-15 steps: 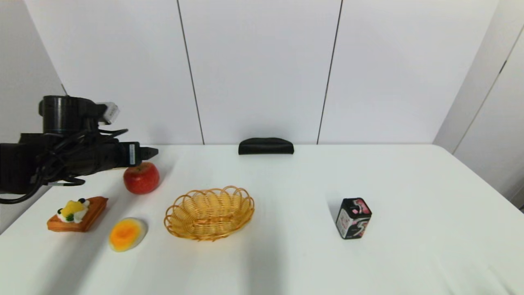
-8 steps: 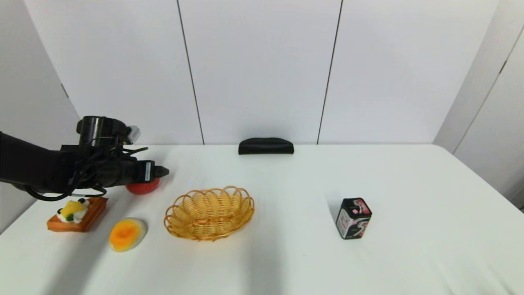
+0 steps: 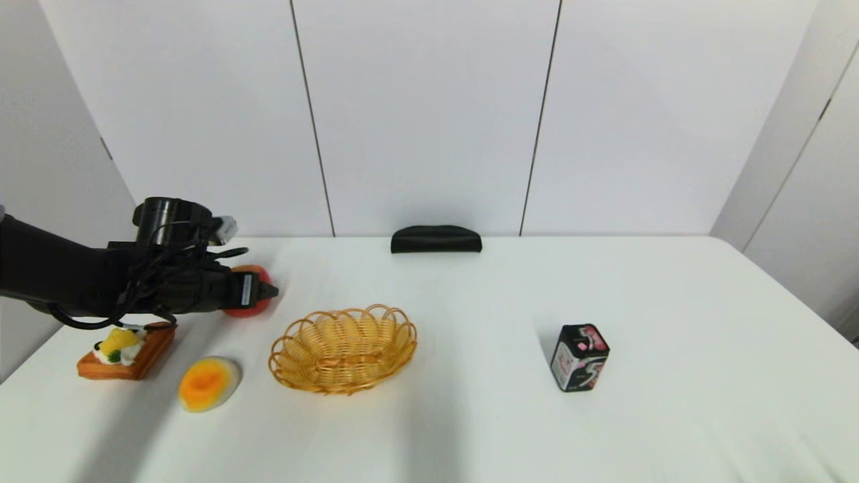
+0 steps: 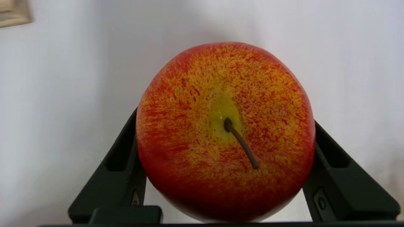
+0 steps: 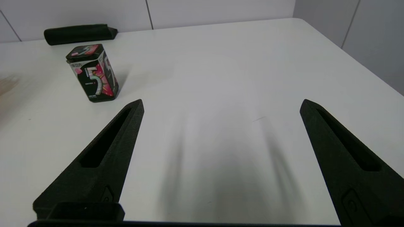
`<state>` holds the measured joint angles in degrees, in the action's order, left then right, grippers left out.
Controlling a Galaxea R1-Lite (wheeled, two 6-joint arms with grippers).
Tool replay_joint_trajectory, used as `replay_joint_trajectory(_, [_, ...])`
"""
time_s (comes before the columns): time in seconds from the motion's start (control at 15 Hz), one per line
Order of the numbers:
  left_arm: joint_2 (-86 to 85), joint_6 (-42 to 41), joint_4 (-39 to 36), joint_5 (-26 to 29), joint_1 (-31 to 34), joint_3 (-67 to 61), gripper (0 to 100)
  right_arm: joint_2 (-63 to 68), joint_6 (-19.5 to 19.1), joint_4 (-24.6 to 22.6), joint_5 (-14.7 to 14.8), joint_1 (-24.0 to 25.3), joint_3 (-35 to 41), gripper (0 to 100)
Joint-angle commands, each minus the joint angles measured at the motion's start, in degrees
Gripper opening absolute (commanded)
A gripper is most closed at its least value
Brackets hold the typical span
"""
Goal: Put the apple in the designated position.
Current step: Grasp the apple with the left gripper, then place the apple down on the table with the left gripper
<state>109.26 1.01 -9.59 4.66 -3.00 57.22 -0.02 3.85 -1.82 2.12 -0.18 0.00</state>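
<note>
So the left gripper [image 3: 258, 292] is sitting at the far-left part of the bench [image 3: 470, 416], and it's got its two black fingers [image 4: 126, 157] pressing in on either side of the apple [image 4: 225, 132], so I'm reading that as a proper grasp on the fruit and not just hovering around it. In the head view the apple [image 3: 249, 295] is showing as a red sliver poking out behind the gripper, just back and left of the wicker basket [image 3: 343, 349], with the waffle slice [image 3: 126, 350] and the egg-like oval [image 3: 209, 383] sitting nearer the front on that side. Progress-wise I'd say the pick is basically done, but the actual placing is all still to come, since the designated position is just bare bench with no mark and nothing is pointing to which patch it is. Can't tell if the apple is lifted clear or still touching the bench. The right gripper [image 5: 221, 104] is hanging spread wide with nothing in it, out of the head shot, low over bare bench. As for what each view is giving: the left wrist one is showing the stem, the yellow dimple and both finger contacts, which the head view is hiding behind the arm. The right wrist one is showing the black tin [image 5: 92, 73] up close, plus the dark pouch [image 5: 80, 33] at the back edge.
</note>
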Motion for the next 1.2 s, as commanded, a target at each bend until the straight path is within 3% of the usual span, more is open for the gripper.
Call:
replay_joint_trajectory(0.07, [-0.46, -0.05, 0.80, 0.70, 0.01, 0.35, 0, 0.02, 0.01, -0.03, -0.01, 0.01, 0.70, 100])
replay_joint_trajectory(0.6, [-2.65, -6.37, 0.80, 2.46, -8.34, 15.81, 0, 0.02, 0.01, -0.03, -0.01, 0.01, 0.70, 100])
replay_joint_trajectory(0.87, [-3.62, -6.55, 1.42, 9.14, -20.29, 19.42, 0, 0.02, 0.01, -0.03, -0.01, 0.01, 0.70, 100])
replay_joint_trajectory(1.07, [-5.20, -7.25, 6.87, 18.02, -28.11, 20.12, 0, 0.02, 0.01, -0.03, 0.08, 0.01, 0.70, 100])
replay_joint_trajectory(1.2, [-5.82, -9.19, 10.21, 20.66, -33.12, 20.47, 0, 0.02, 0.01, -0.03, -0.01, 0.01, 0.70, 100])
